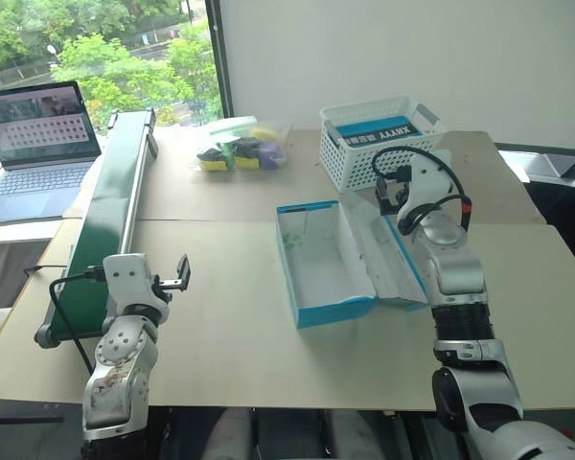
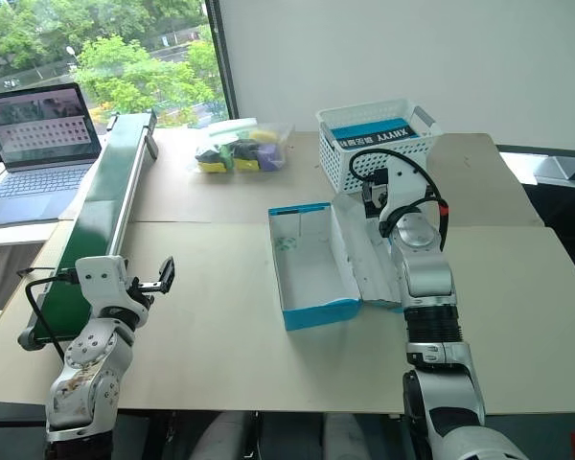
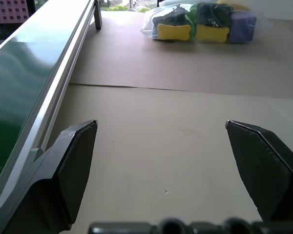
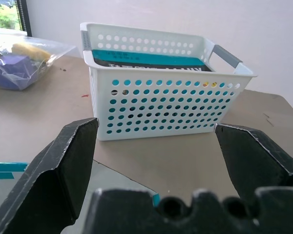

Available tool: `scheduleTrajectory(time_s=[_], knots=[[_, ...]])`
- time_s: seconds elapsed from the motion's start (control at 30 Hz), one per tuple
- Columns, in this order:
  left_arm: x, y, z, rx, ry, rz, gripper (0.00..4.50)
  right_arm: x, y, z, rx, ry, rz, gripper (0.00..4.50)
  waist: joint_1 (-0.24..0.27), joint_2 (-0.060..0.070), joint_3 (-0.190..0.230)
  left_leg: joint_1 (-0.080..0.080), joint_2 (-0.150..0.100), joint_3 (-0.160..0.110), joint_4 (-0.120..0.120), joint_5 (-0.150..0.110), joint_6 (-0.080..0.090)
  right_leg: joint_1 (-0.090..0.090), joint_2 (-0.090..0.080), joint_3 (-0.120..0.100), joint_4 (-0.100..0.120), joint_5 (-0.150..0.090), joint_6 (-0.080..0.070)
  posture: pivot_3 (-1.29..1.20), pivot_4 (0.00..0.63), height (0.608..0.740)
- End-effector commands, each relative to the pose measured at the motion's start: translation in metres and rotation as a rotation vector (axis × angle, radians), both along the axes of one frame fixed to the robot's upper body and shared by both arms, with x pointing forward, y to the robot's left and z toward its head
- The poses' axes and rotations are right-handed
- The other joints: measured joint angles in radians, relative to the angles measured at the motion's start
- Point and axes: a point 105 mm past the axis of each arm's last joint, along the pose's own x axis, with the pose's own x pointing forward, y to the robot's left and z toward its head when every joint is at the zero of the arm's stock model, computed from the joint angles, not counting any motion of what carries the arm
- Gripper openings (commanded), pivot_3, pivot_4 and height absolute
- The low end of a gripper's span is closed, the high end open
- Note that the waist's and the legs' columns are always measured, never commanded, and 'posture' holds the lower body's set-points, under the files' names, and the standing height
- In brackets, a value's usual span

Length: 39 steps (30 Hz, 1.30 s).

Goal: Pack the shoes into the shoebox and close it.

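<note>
The shoebox (image 1: pixel 321 264) lies open on the worktop (image 1: pixel 230 335); left pincer (image 1: pixel 175 278) and right pincer (image 1: pixel 393 190) are both released.

Head stereo downward, wrist cameras forward

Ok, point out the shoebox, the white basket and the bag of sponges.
shoebox (image 1: pixel 318 259), left eye view, on the white inside floor of the open box.
white basket (image 4: pixel 161 114), right wrist view, on its perforated front wall.
bag of sponges (image 3: pixel 193 31), left wrist view, on the yellow sponges seen through the plastic.
</note>
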Motion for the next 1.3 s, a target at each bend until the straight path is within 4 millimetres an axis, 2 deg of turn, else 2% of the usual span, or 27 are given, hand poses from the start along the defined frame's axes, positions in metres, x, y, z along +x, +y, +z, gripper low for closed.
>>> scheduleTrajectory(time_s=[0.03,0.13,0.17,0.27,0.33,0.37,0.43,0.5,0.67,0.73,1.0,1.3], knots=[[0.002,-0.005,0.015,0.016,-0.047,-0.022,4.5,-0.005,0.012,0.02,0.021,-0.077,0.01,4.44,0.0,0.0,0.0,0.0,0.0,0.0,0.0,0.0,0.0,0.0,0.0,0.0,0.0,0.0,0.0,0.0,0.15,0.739],[0.002,-0.012,0.03,0.021,-0.087,-0.039,4.5,-0.005,0.085,0.037,0.13,-0.095,0.303,4.44,-0.019,0.0,0.0,0.0,0.001,0.0,0.0,0.0,0.0,0.0,0.001,0.0,0.0,0.0,0.0,0.0,0.15,0.739],[-0.002,-0.004,0.029,0.02,-0.086,-0.013,4.5,-0.013,0.118,0.05,0.128,-0.133,0.456,4.44,-0.028,0.0,0.0,0.0,0.001,0.0,0.0,0.0,0.0,-0.001,0.001,0.001,0.001,0.0,0.0,0.0,0.15,0.739],[-0.014,0.016,0.028,0.039,-0.075,0.056,4.5,-0.046,0.186,0.07,0.125,-0.146,0.84,4.44,-0.048,0.0,0.0,0.0,0.001,0.001,-0.001,0.0,0.0,-0.003,0.002,0.003,0.002,0.001,-0.001,0.0,0.15,0.739],[-0.021,0.025,0.029,0.052,-0.074,0.082,4.5,-0.069,0.212,0.071,0.141,-0.102,1.048,4.44,-0.046,0.0,0.0,0.0,0.002,0.0,-0.004,0.0,0.0,-0.004,0.002,0.003,0.001,0.001,0.0,0.0,0.15,0.739],[-0.024,0.027,0.03,0.053,-0.074,0.089,4.5,-0.077,0.218,0.071,0.144,-0.085,1.113,4.44,-0.042,0.0,0.0,0.0,0.001,-0.001,-0.004,0.0,0.0,-0.004,0.001,0.002,0.001,0.001,0.0,0.0,0.15,0.739],[-0.037,0.041,0.031,0.054,-0.073,0.121,4.5,-0.116,0.238,0.051,0.158,0.058,1.383,4.44,-0.027,-0.002,0.0,-0.001,0.001,-0.002,-0.004,0.0,0.0,-0.004,0.0,0.0,0.001,0.001,0.0,0.0,0.15,0.739],[-0.049,0.051,0.029,0.047,-0.057,0.144,4.5,-0.136,0.245,0.037,0.147,0.129,1.498,4.44,-0.02,-0.003,0.0,-0.001,0.002,-0.004,-0.004,0.0,0.0,-0.003,-0.001,0.0,-0.001,0.001,0.0,0.0,0.15,0.739],[-0.085,0.079,0.024,0.052,0.035,0.159,4.5,-0.155,0.248,0.0,-0.002,0.249,1.57,4.44,-0.021,-0.004,0.0,0.001,0.001,-0.005,-0.002,0.0,-0.001,-0.002,-0.002,0.001,-0.001,0.001,0.0,0.0,0.15,0.739],[-0.092,0.086,0.024,0.06,0.064,0.144,4.5,-0.154,0.25,-0.008,-0.033,0.259,1.552,4.44,-0.022,-0.005,0.0,0.002,0.001,-0.005,-0.003,0.0,-0.001,-0.002,-0.002,0.0,-0.001,0.0,-0.001,0.0,0.15,0.739],[-0.088,0.108,0.027,0.077,0.099,0.168,4.5,-0.146,0.253,-0.022,-0.1,0.244,1.471,4.44,-0.021,-0.005,0.0,0.001,0.001,-0.003,-0.004,-0.001,-0.001,-0.005,0.0,0.0,0.0,-0.001,-0.002,0.0,0.15,0.739],[-0.071,0.103,0.019,0.053,0.116,0.151,4.5,-0.12,0.255,-0.021,-0.082,0.217,1.321,4.44,-0.023,-0.006,0.0,0.001,0.001,-0.003,-0.005,-0.001,-0.002,-0.006,0.0,0.001,0.001,0.0,-0.003,0.0,0.15,0.739]])
